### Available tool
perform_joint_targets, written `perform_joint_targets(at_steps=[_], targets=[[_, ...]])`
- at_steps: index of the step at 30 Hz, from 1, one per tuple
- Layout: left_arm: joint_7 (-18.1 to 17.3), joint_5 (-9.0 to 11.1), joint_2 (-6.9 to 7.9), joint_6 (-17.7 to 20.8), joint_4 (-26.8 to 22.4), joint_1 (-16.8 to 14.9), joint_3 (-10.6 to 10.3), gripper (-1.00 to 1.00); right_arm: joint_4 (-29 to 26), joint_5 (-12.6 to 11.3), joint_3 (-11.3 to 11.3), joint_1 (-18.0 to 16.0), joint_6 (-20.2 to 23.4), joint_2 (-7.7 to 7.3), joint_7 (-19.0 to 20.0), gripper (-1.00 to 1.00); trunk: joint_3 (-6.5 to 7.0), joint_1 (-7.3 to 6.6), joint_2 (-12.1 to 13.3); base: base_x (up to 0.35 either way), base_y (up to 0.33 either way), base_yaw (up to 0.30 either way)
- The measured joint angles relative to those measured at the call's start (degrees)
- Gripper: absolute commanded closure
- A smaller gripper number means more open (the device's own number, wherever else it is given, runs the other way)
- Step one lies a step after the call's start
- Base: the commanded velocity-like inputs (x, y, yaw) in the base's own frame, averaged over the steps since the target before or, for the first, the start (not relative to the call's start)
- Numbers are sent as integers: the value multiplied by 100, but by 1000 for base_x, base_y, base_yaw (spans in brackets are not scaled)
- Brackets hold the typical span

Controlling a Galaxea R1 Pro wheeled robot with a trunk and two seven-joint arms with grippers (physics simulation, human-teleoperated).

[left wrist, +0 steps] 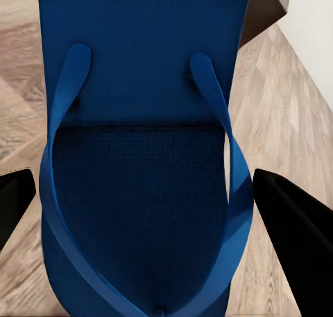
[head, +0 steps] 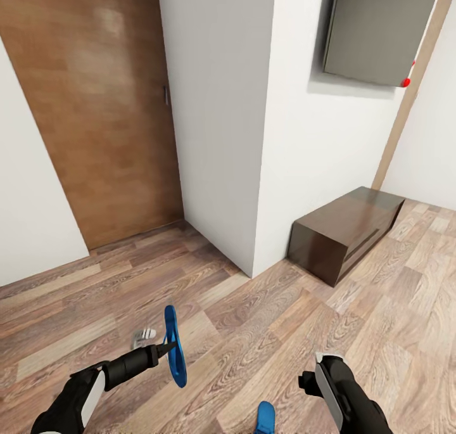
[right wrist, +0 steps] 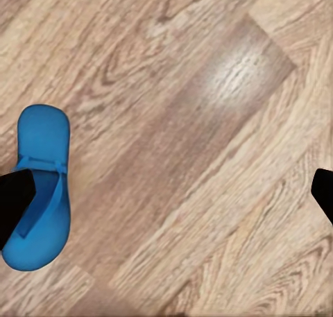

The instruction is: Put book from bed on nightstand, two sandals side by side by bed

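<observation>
My left gripper (head: pixel 167 348) is shut on one bright blue sandal (head: pixel 175 345), holding it on edge above the wood floor. In the left wrist view that sandal (left wrist: pixel 139 88) spans the space between the two black fingers (left wrist: pixel 295 230), thong straps facing the camera. The other sandal (head: pixel 265 417) lies flat on the floor between my arms; the right wrist view has it (right wrist: pixel 40 192) beside one fingertip. My right gripper (right wrist: pixel 166 192) hangs open over bare planks, holding nothing. The book, the bed and the nightstand are out of view.
A white wall corner (head: pixel 221 136) juts out straight ahead, with a brown wooden door (head: pixel 101 104) to its left. A long plain dark-brown floor cabinet (head: pixel 345 231) stands against the wall at the right, under a grey wall panel (head: pixel 380 28). Wood floor (head: pixel 266 320) spreads in front.
</observation>
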Motion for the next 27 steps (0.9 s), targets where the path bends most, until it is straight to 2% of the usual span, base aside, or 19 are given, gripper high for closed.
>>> perform_joint_targets(at_steps=[27], targets=[[23, 0, -2, -6, 5, 0, 1, 100, 33, 4, 8, 0, -8, -5, 9, -100, -599, 70, -36, 0, 0, 0]])
